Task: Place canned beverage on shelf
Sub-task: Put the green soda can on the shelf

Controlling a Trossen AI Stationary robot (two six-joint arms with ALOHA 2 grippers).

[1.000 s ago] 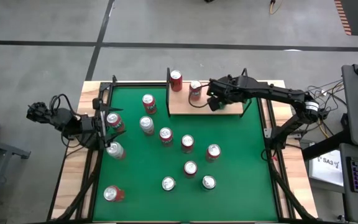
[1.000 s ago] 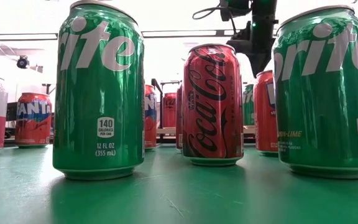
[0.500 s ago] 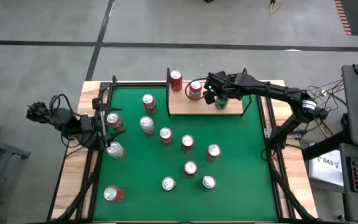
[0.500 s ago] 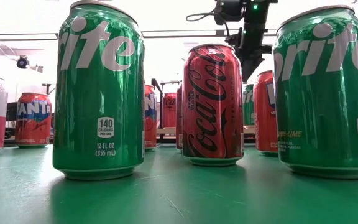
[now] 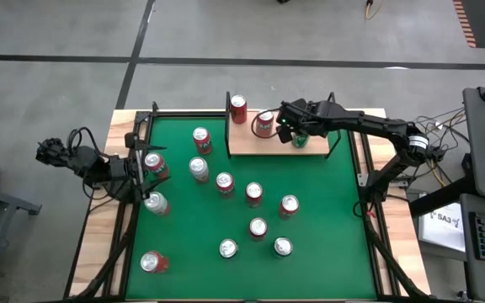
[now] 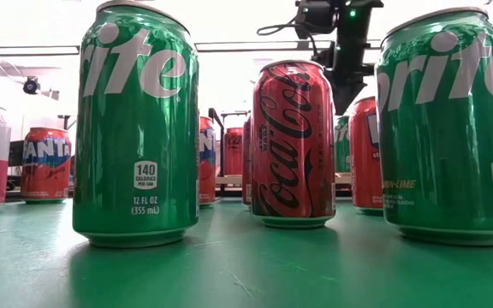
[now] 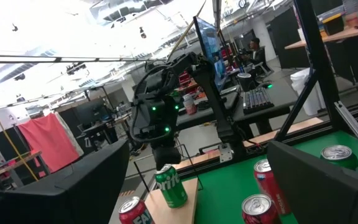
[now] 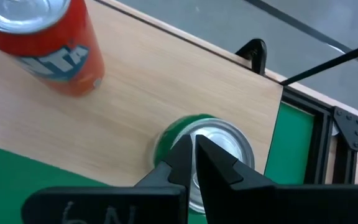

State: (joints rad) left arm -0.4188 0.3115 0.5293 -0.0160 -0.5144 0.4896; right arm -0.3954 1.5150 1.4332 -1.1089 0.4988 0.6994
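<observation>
Shelf (image 5: 244, 141) is loaded with three cans, the green can (image 5: 299, 136) released beneath the shut, empty right gripper (image 5: 286, 128); many remain off it.

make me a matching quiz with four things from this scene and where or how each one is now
Things:
1. green can
2. orange can
3. right hand
4. left hand

States:
a. open, at the table's left edge
b. shut, just above the green can
c. standing on the shelf, under the right hand
d. standing on the shelf, clear of both hands

Pairs: 1-c, 2-d, 3-b, 4-a
</observation>
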